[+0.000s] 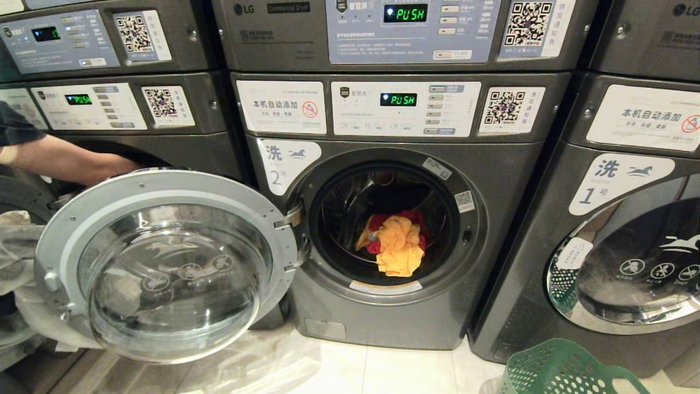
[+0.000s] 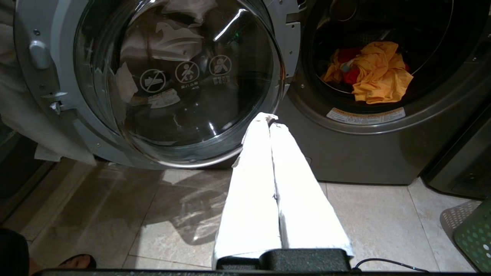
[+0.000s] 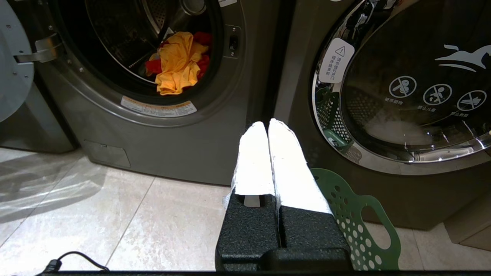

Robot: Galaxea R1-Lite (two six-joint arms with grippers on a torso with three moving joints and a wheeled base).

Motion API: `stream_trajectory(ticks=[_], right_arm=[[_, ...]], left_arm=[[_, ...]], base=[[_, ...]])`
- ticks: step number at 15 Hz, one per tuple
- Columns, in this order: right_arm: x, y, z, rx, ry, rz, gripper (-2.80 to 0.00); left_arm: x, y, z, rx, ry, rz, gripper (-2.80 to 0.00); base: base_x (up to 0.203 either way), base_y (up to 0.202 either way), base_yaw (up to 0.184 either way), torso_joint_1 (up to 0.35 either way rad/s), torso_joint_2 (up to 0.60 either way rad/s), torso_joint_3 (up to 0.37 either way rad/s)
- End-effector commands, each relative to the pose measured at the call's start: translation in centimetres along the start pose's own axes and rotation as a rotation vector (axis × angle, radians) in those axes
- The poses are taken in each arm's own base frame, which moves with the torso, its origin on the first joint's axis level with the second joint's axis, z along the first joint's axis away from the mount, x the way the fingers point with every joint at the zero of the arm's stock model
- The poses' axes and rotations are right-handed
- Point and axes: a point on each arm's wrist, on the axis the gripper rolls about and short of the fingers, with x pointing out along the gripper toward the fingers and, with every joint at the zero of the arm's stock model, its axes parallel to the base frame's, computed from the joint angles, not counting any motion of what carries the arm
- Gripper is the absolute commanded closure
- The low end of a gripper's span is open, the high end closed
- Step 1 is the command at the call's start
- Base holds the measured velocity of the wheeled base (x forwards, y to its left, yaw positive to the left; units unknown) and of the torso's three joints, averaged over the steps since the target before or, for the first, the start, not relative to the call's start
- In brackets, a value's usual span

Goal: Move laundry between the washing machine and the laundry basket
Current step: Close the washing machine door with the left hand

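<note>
The washing machine [image 1: 492, 180] marked 2 stands straight ahead, its round glass door [image 1: 164, 262] swung wide open to the left. Inside the drum lies laundry [image 1: 399, 246], an orange cloth over a red one; it also shows as laundry [image 2: 378, 73] and laundry [image 3: 176, 63] in the wrist views. The green laundry basket [image 1: 558, 369] stands on the floor at the lower right, its rim [image 3: 360, 214] beside my right gripper. My left gripper [image 2: 269, 118] is shut and empty, low over the tiles before the open door. My right gripper [image 3: 267, 122] is shut and empty, facing the gap between machines 2 and 1.
Machine 1 [image 1: 629, 246] stands to the right with its door shut. A person's arm [image 1: 60, 161] reaches into the machine on the left, where pale cloth [image 1: 16, 257] hangs. Dryers [image 1: 404, 33] are stacked above. Pale floor tiles [image 1: 383, 372] run before the machines.
</note>
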Motion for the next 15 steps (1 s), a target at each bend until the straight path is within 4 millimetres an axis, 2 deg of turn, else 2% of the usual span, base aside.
stream_trajectory(ticks=[1,15], right_arm=[[0.01,0.00,0.00,-0.001,0.002,-0.001,0.00],[0.02,0.00,-0.02,0.001,0.002,0.001,0.00]], left_arm=[[0.00,0.00,-0.01,-0.001,0.001,0.000,0.00],[0.01,0.00,0.01,0.001,0.001,0.000,0.00]], base=[[0.000,0.000,0.000,0.000,0.00,0.000],[0.000,0.000,0.000,0.000,0.00,0.000]])
